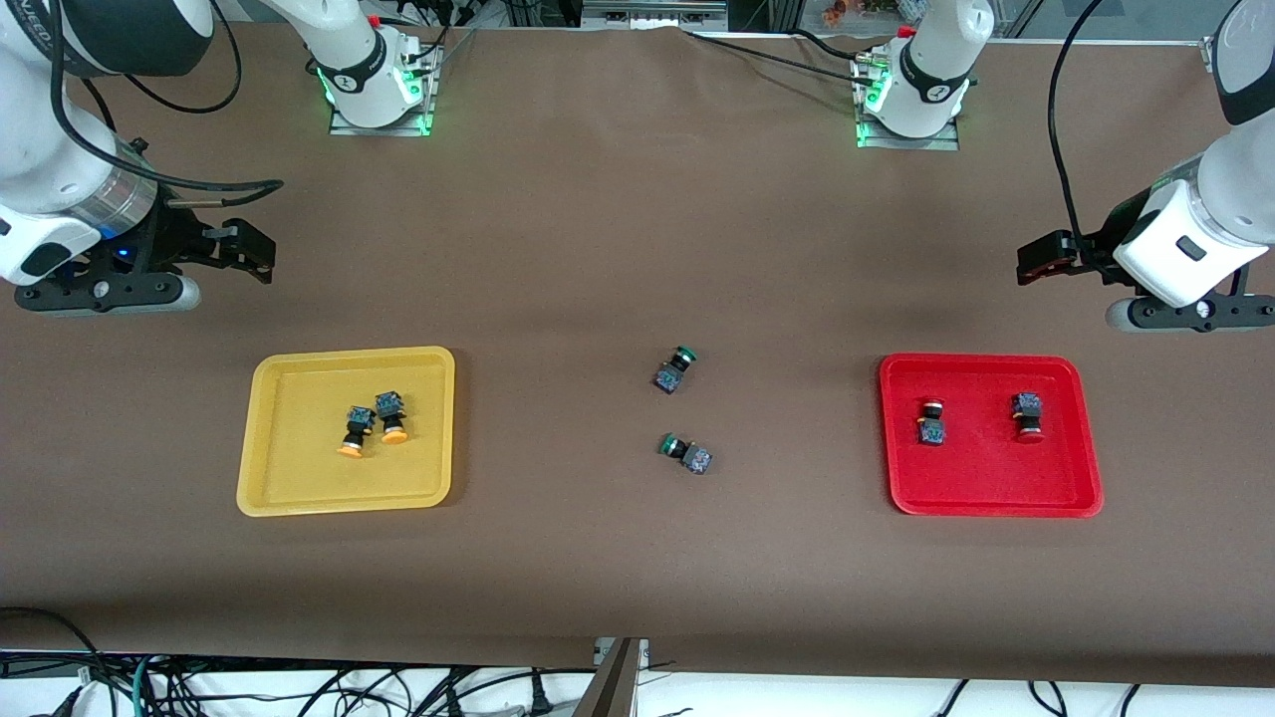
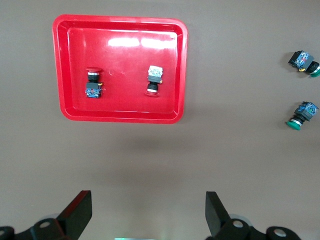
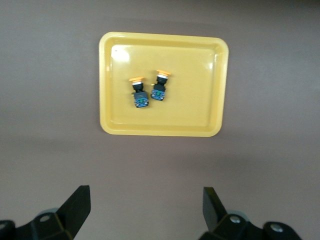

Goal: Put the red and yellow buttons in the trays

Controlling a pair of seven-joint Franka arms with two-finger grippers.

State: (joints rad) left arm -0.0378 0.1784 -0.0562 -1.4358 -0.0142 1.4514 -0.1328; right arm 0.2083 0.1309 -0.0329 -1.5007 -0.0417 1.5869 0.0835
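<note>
Two orange-yellow buttons (image 1: 355,432) (image 1: 390,418) lie on their sides close together in the yellow tray (image 1: 261,438), toward the right arm's end. Two red buttons (image 1: 931,422) (image 1: 1028,417) lie apart in the red tray (image 1: 896,438), toward the left arm's end. My right gripper (image 1: 249,251) hangs open and empty over bare cloth off the yellow tray's rim; its wrist view shows the tray (image 3: 200,110) and the gripper (image 3: 146,197). My left gripper (image 1: 1041,261) hangs open and empty over bare cloth off the red tray (image 2: 120,100); it also shows in its wrist view (image 2: 149,200).
Two green-capped buttons (image 1: 674,369) (image 1: 686,451) lie on the brown cloth midway between the trays. They also show in the left wrist view (image 2: 305,61) (image 2: 301,115). The arm bases (image 1: 374,90) (image 1: 911,100) stand at the table's back edge.
</note>
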